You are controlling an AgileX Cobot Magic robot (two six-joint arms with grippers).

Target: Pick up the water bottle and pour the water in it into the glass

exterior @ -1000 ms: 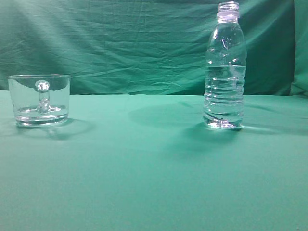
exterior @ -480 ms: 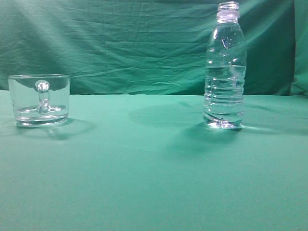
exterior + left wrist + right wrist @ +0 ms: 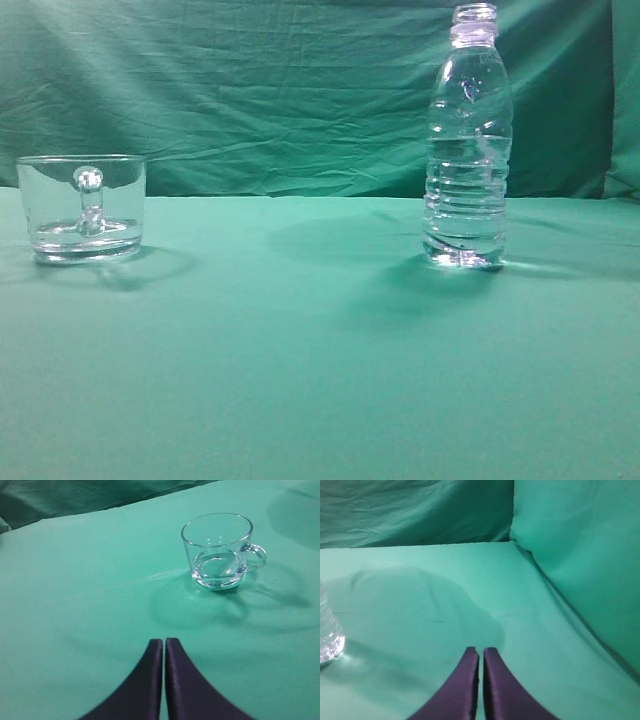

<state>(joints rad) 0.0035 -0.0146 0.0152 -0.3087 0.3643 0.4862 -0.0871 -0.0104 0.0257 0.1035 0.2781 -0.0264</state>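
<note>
The water bottle (image 3: 467, 140) stands upright and uncapped at the right of the green table, with clear water in its ribbed lower body. Only its base edge shows in the right wrist view (image 3: 327, 637), at the far left. The glass (image 3: 82, 207) sits at the left, handle facing the camera; it also shows in the left wrist view (image 3: 219, 550), upright and empty. My left gripper (image 3: 164, 642) is shut and empty, well short of the glass. My right gripper (image 3: 480, 652) is shut and empty, to the right of the bottle. Neither gripper shows in the exterior view.
A green cloth covers the table (image 3: 320, 350) and hangs as a wrinkled backdrop (image 3: 250, 90) behind it. In the right wrist view a green cloth wall (image 3: 580, 555) rises at the right side.
</note>
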